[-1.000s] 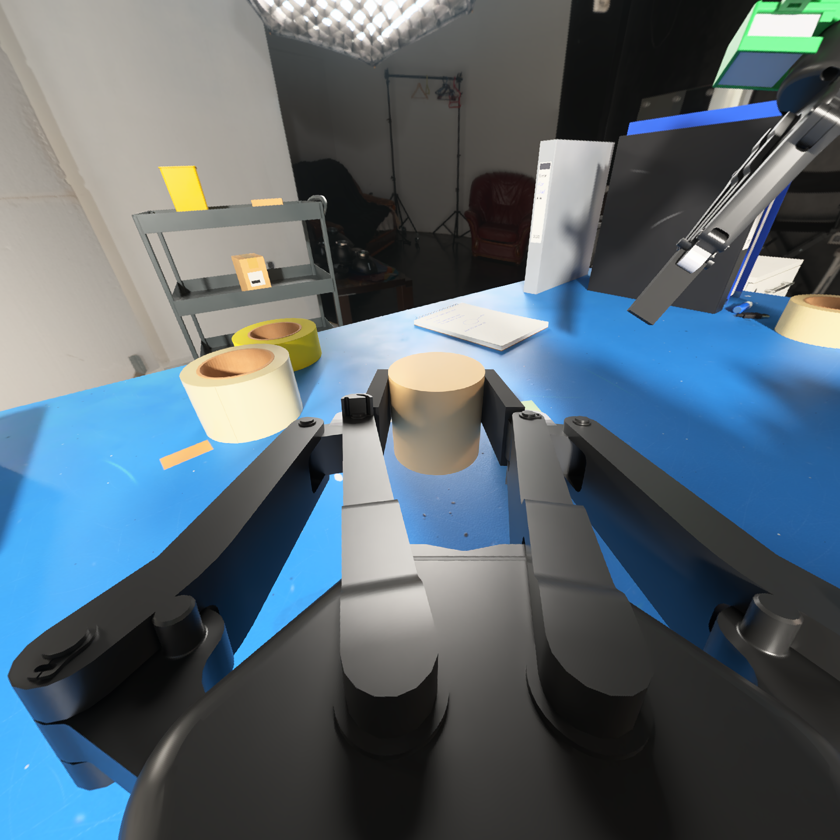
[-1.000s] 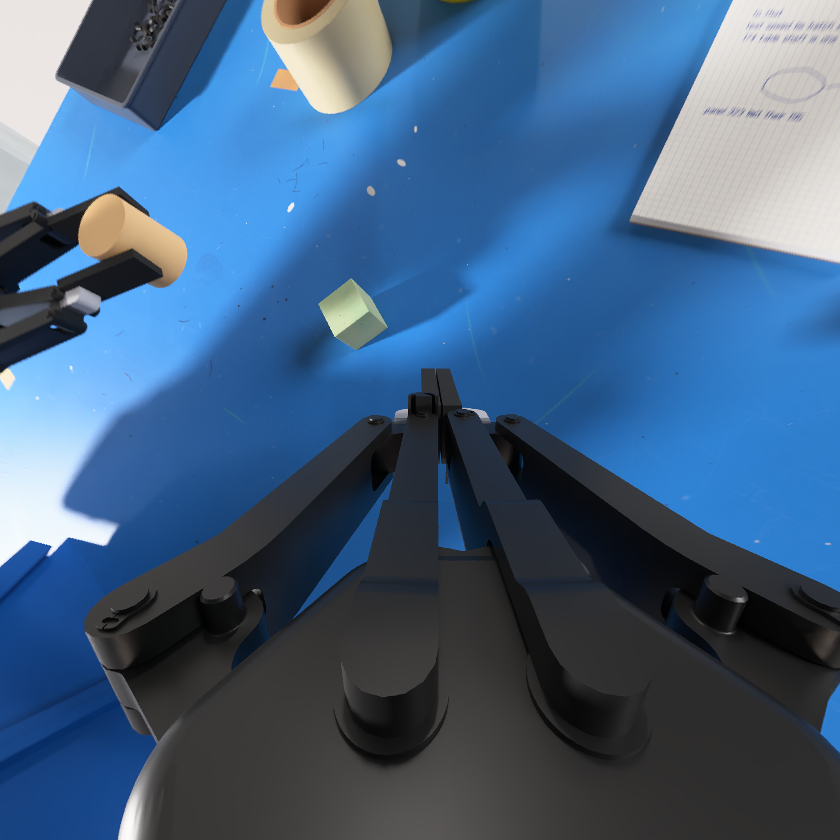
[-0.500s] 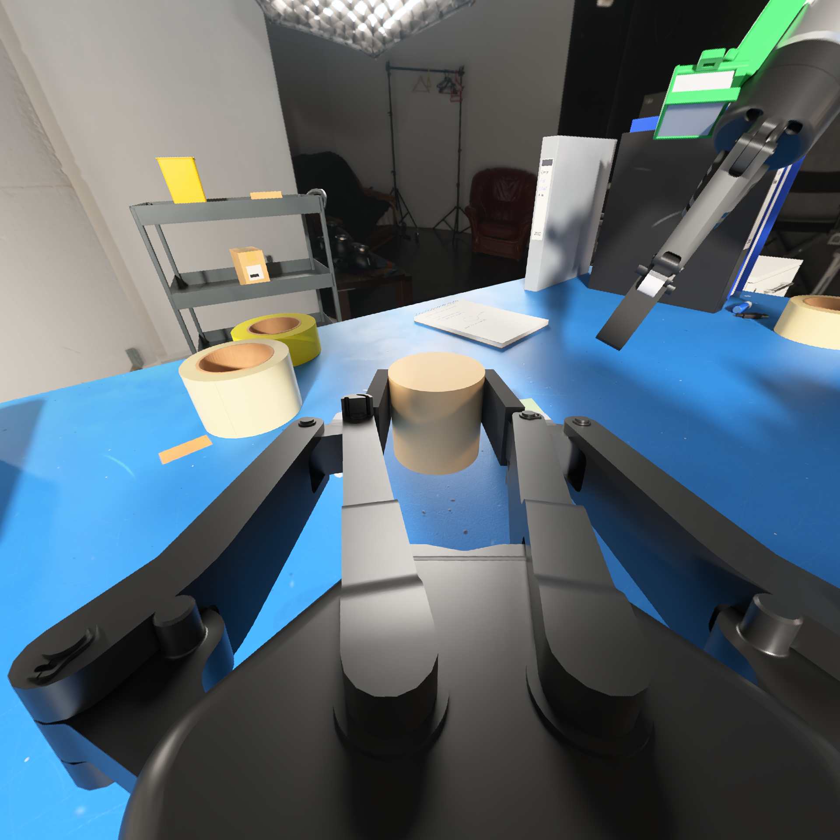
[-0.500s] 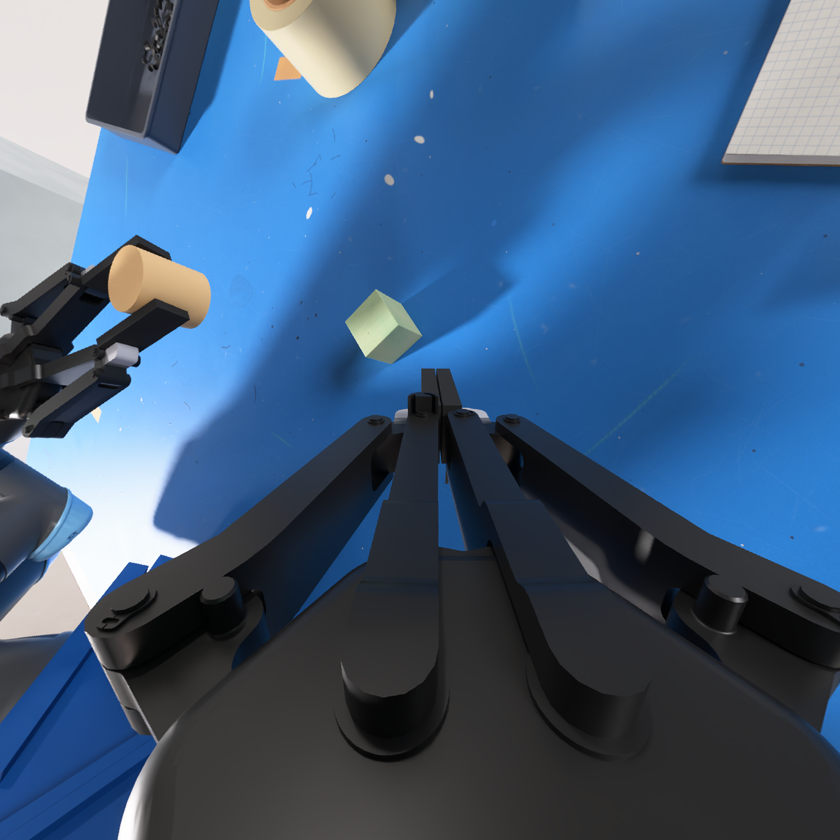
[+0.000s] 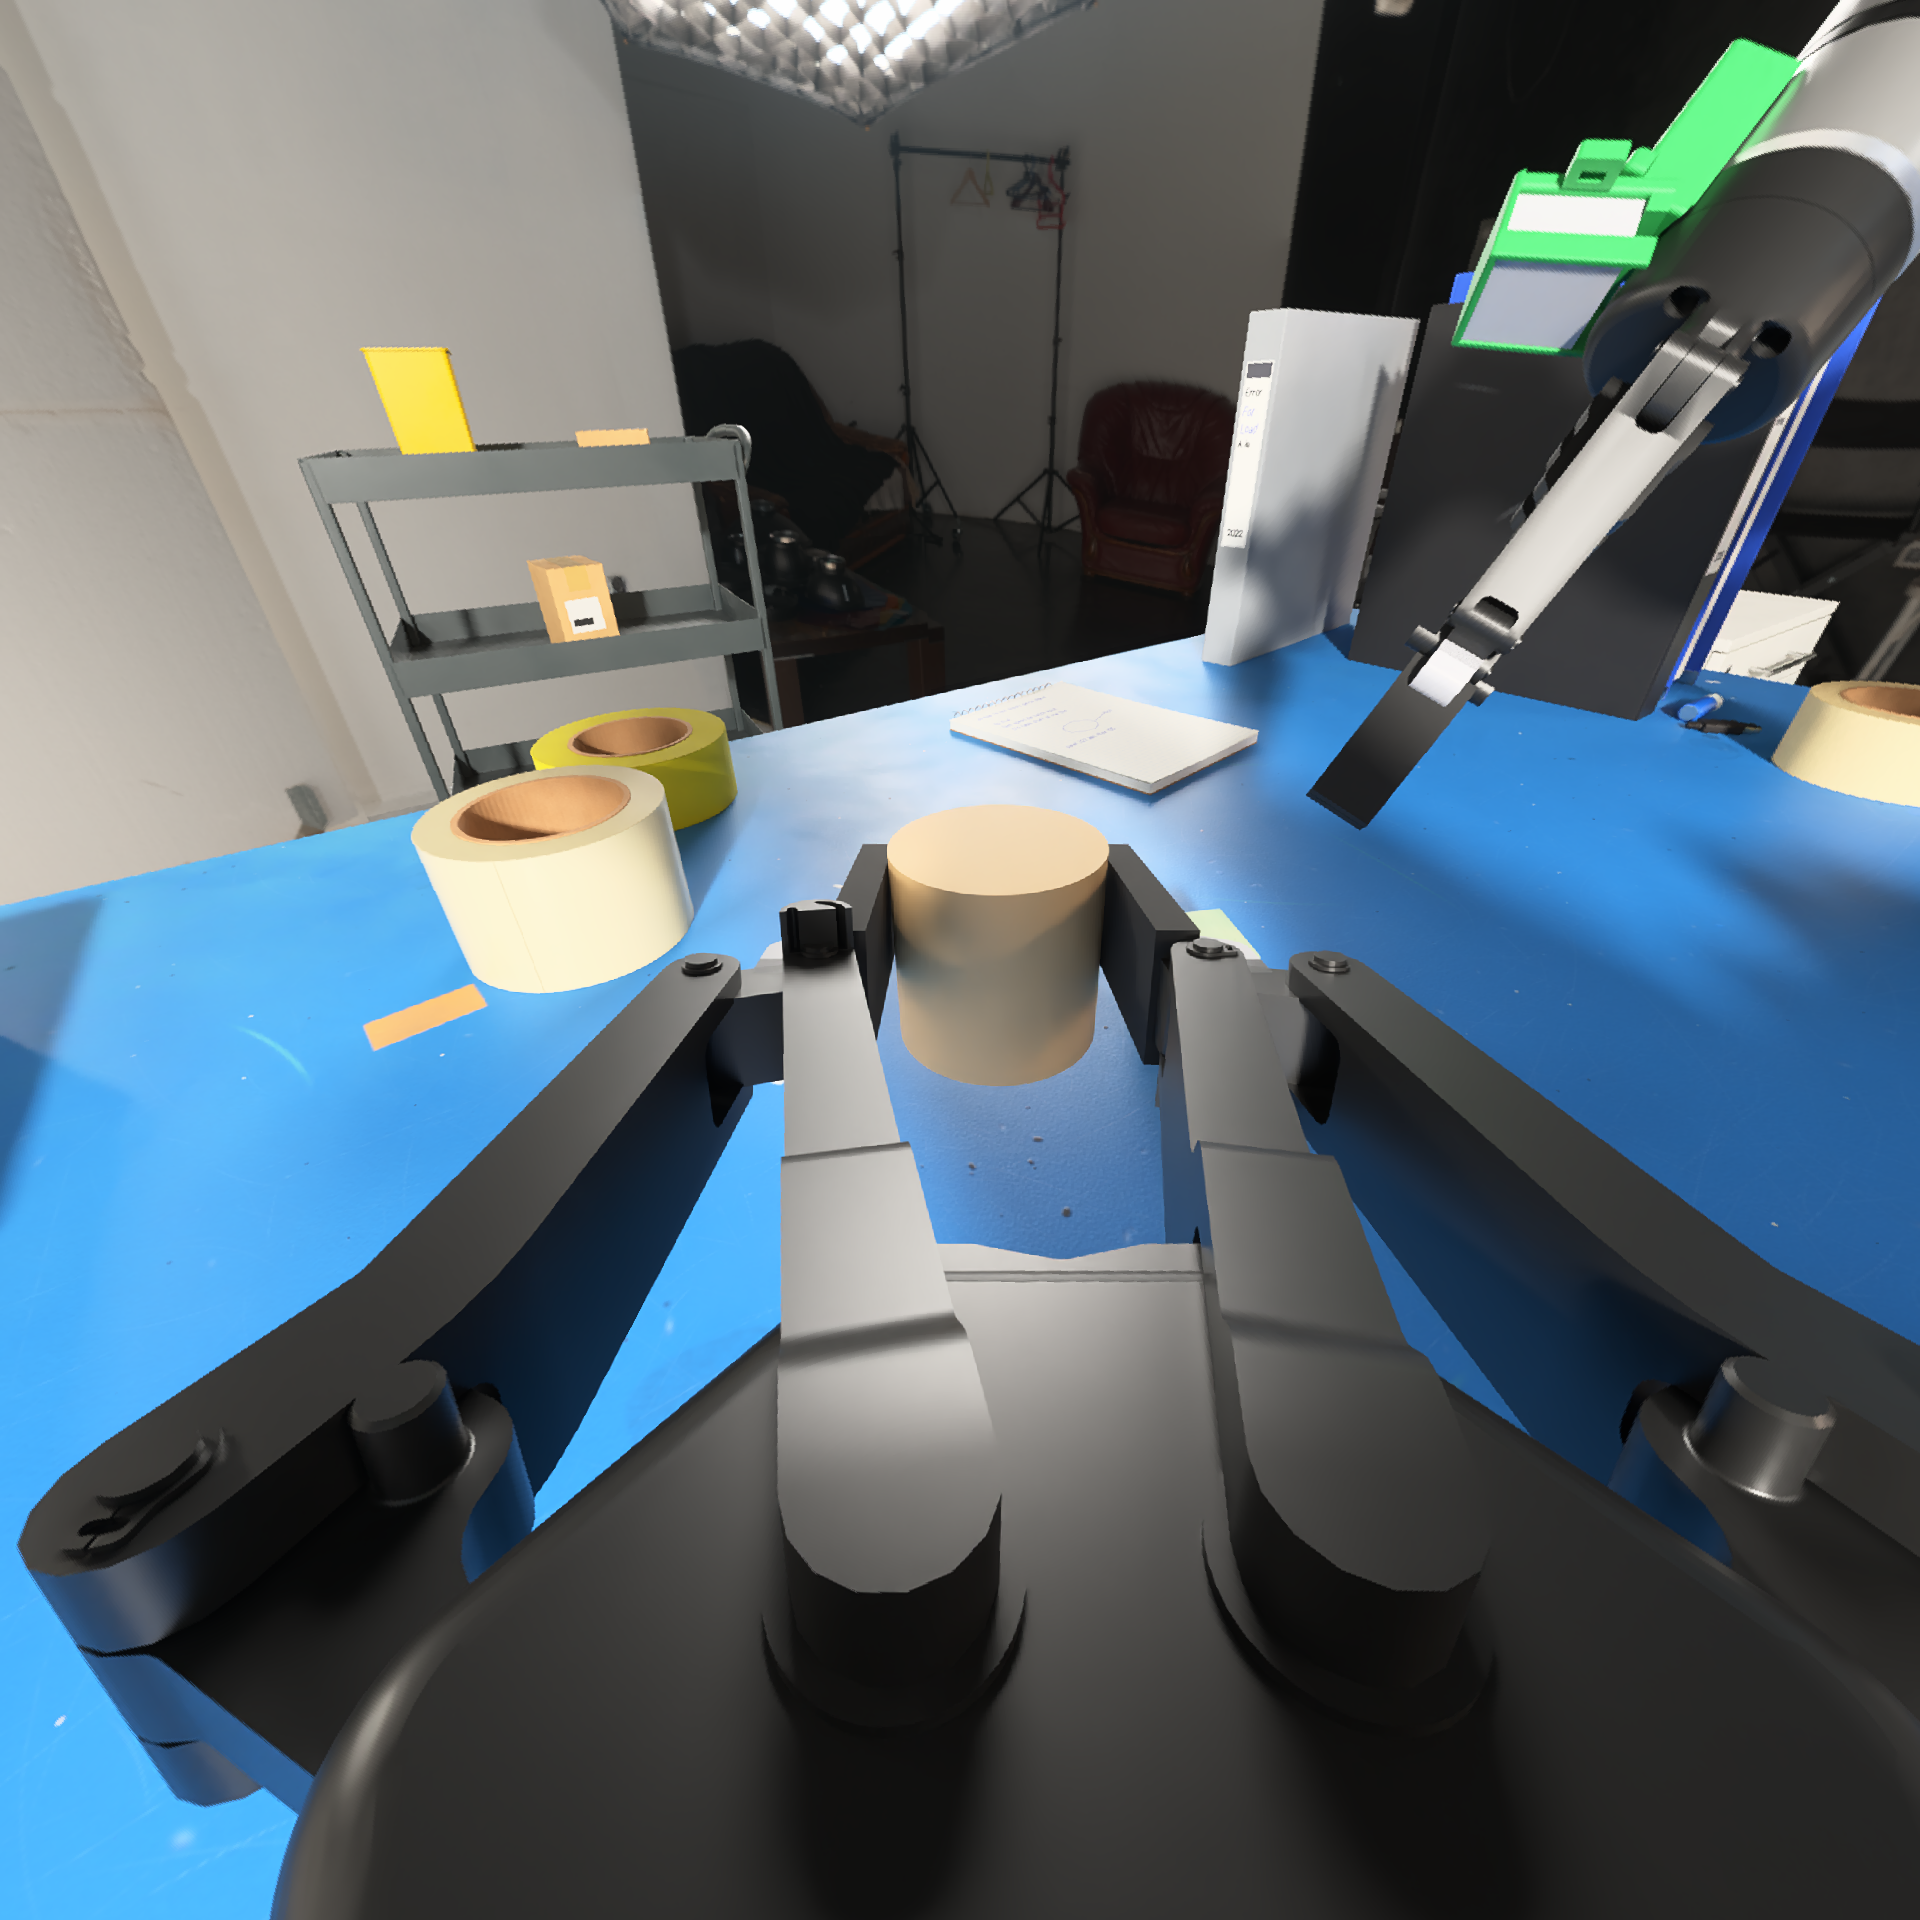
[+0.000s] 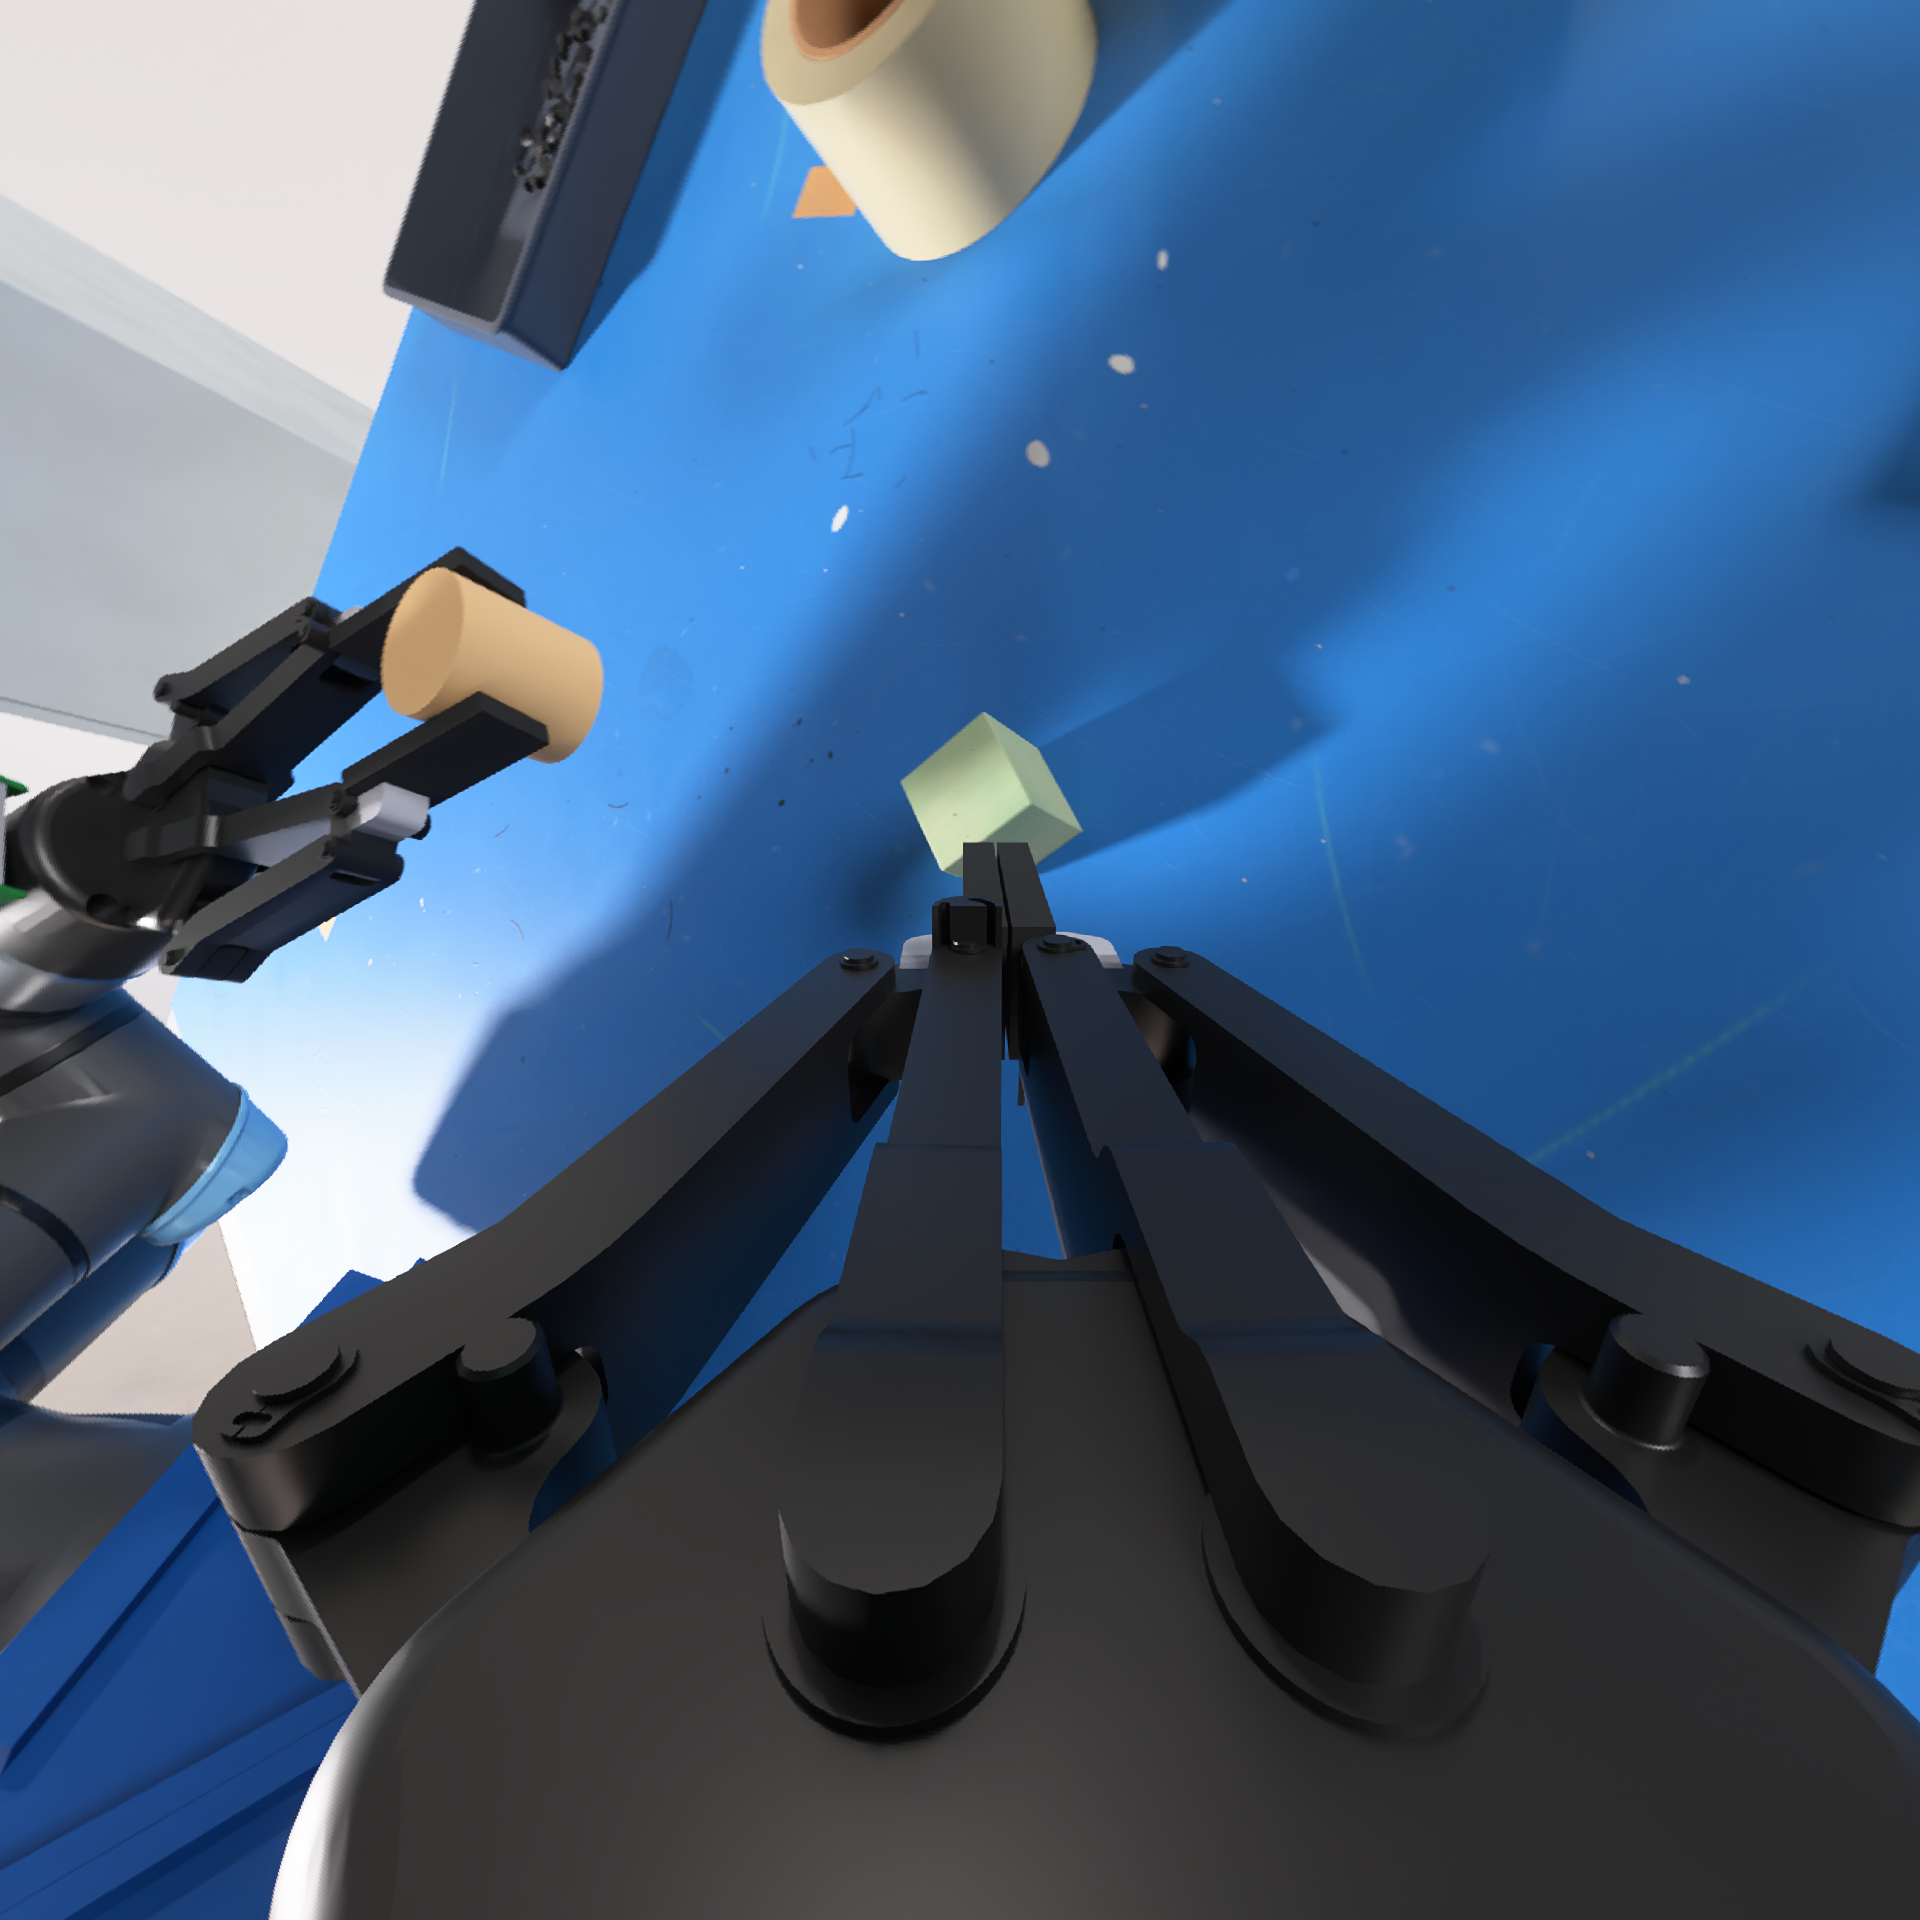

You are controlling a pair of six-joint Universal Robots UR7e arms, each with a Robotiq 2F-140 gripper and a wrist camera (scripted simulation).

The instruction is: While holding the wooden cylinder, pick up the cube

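One pale green cube [image 6: 987, 795] lies on the blue table [image 6: 1455, 520], with the right gripper [image 6: 997, 868] (fingers pressed together, empty) above it. The left gripper [image 5: 997, 940] clamps the wooden cylinder [image 5: 995, 935] above the table, beside cream tape [image 5: 551, 888].

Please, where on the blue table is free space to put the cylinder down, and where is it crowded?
Bare table lies between the cube and the cream tape roll, and right of the cube. Crowded: the far-left edge, where cream and yellow tape sit together, and the spot around the cube, under the right gripper.
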